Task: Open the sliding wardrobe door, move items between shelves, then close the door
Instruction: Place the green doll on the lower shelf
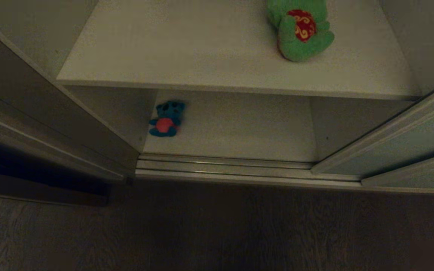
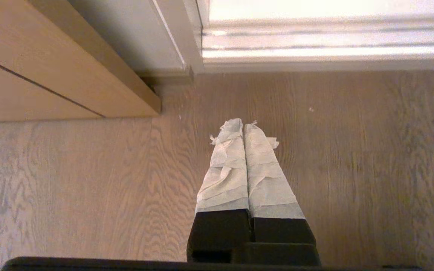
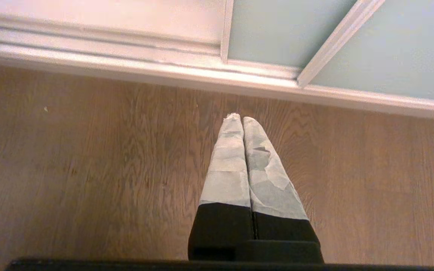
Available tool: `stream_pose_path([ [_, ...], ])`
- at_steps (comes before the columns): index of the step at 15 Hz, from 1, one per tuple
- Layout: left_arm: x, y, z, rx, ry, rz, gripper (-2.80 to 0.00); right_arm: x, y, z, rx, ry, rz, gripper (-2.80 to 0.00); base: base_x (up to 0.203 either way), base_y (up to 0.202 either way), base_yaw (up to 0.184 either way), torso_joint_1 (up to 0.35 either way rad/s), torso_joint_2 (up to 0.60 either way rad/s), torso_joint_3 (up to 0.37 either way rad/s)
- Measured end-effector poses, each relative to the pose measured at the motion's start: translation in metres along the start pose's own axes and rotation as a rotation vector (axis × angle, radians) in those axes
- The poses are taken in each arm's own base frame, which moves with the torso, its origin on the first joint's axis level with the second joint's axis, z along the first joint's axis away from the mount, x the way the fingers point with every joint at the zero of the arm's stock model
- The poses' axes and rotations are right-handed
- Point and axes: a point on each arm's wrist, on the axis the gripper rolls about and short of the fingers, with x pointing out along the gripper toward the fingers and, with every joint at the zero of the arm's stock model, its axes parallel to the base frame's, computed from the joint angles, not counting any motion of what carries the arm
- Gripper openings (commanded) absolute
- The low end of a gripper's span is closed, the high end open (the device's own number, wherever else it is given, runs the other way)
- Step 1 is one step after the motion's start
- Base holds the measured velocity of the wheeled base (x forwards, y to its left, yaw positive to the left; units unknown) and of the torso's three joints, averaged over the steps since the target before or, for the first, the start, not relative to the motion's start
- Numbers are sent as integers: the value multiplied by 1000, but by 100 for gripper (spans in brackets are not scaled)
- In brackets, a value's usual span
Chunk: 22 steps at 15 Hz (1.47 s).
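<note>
The wardrobe stands open in the head view. A green frog toy (image 1: pixel 300 30) with a red patch lies on the upper shelf (image 1: pixel 187 56), toward its right. A teal-blue bear (image 1: pixel 166 118) with a red belly sits on the lower shelf (image 1: pixel 239 128), at its left front corner. The sliding wardrobe door (image 1: pixel 401 146) is pushed to the right, its pale grey-green panel (image 3: pixel 277 30) also showing in the right wrist view. Neither arm appears in the head view. My left gripper (image 2: pixel 242 126) and right gripper (image 3: pixel 242 119) hang shut and empty over the wooden floor, before the door track.
A metal floor track (image 1: pixel 224 167) runs along the wardrobe's front. A brown wooden panel (image 2: pixel 32 67) stands at the left of the opening. Wood-grain floor (image 1: pixel 217 229) lies between me and the wardrobe.
</note>
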Motion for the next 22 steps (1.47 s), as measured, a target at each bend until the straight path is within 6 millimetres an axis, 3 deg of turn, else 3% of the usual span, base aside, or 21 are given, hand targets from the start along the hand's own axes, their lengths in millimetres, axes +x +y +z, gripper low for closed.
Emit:
stream_pose_path([
  [16,0,0,0,0,0,0,-280,0,0,0,0,-1,0,-280,0,0,0,3,1,204],
  [22,0,0,0,3,2,-1,-280,0,0,0,0,-1,1,-280,0,0,0,1,0,34],
])
